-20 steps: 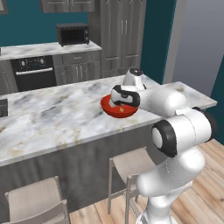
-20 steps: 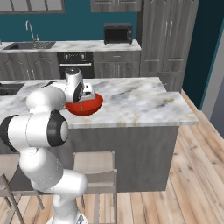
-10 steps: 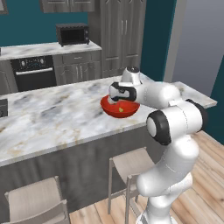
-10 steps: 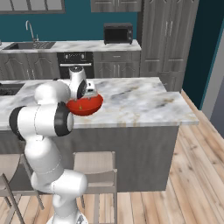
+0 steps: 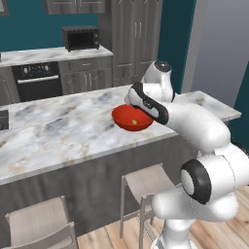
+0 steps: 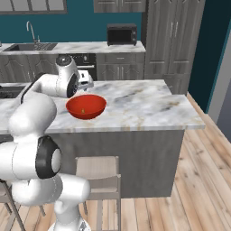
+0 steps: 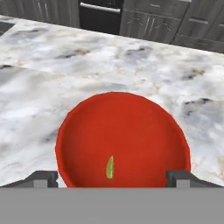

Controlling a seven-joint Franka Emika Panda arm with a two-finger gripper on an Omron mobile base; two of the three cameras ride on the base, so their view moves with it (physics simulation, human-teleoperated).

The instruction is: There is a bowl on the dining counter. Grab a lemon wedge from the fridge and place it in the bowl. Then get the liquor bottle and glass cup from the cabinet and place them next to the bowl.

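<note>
Hovering just above the bowl point(image 7: 124, 135), the gripper point(image 7: 112, 177) has its fingers spread wide (nothing held). A lemon wedge point(image 7: 110, 167) lies inside the bowl, which sits near the front edge of the counter point(image 6: 149, 106). Behind stands a microwave point(image 6: 122, 34).

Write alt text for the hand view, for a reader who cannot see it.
A glossy red bowl sits on the marble dining counter with a small yellow-green lemon wedge lying inside it near the front. The gripper looks down on it with its two dark fingers spread wide, holding nothing. Dark grey cabinet fronts run along the top.
</note>
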